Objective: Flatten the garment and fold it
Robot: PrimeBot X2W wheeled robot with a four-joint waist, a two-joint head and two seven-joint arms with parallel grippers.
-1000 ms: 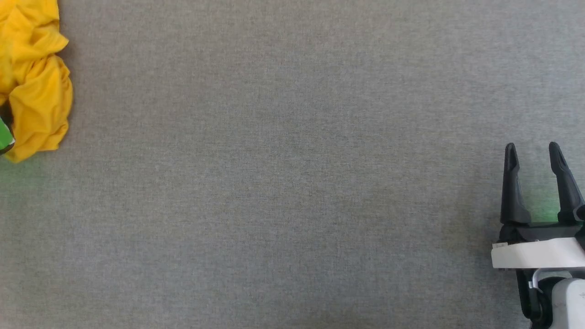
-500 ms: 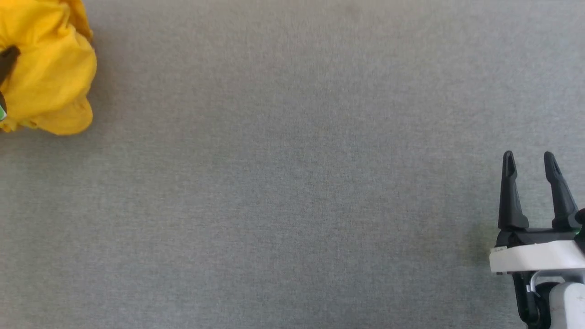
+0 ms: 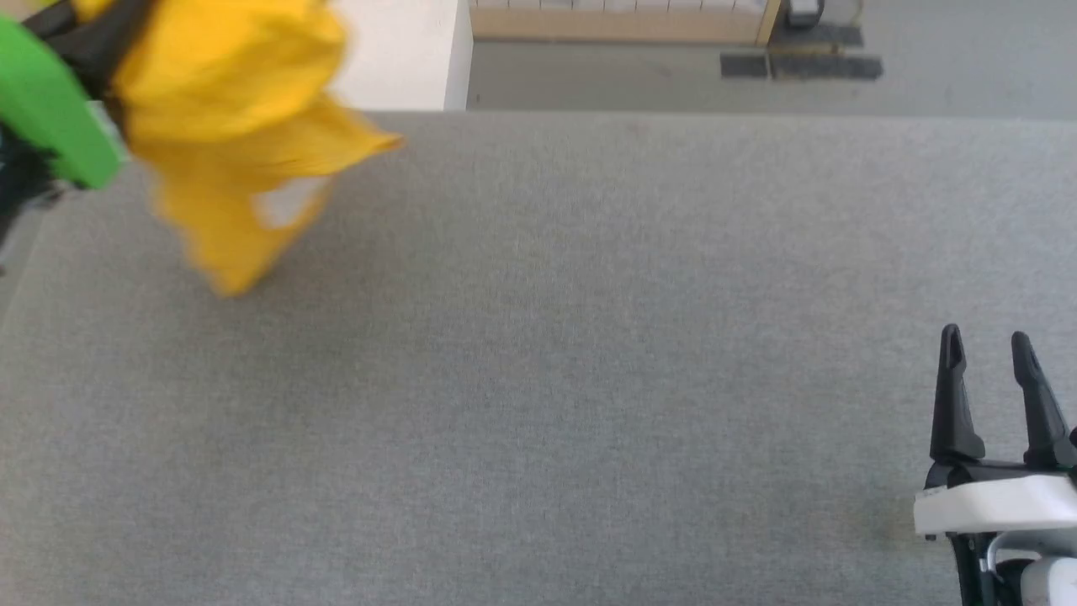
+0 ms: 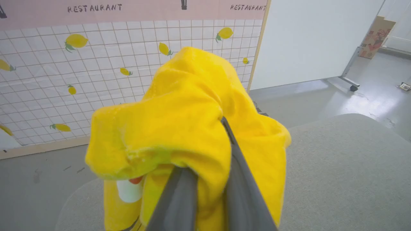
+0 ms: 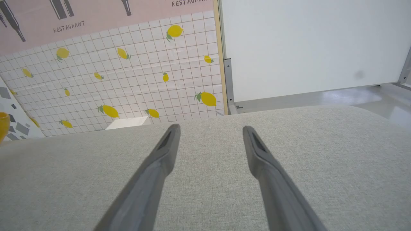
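The garment (image 3: 227, 126), a bright yellow T-shirt, hangs bunched and blurred at the top left of the head view, over the grey table's (image 3: 547, 379) far left corner. A white patch of its print shows. My left gripper (image 3: 88, 38), with a green part behind it, is shut on the garment. In the left wrist view the garment (image 4: 179, 112) wraps over my left gripper (image 4: 210, 160), hiding one fingertip. My right gripper (image 3: 985, 337) is open well above the table at the lower right, nothing between its fingers (image 5: 211, 128).
The table's far edge runs across the top of the head view. Beyond it stand a white block (image 3: 404, 50) and a wooden baseboard (image 3: 614, 25) on the floor. A lemon-patterned tiled wall (image 5: 128, 80) and a white panel (image 5: 305, 48) stand further back.
The head view has tilted up, bringing the table's far edge into sight. My left gripper has raised the garment from a crumpled heap, so it now dangles. The right gripper stays open.
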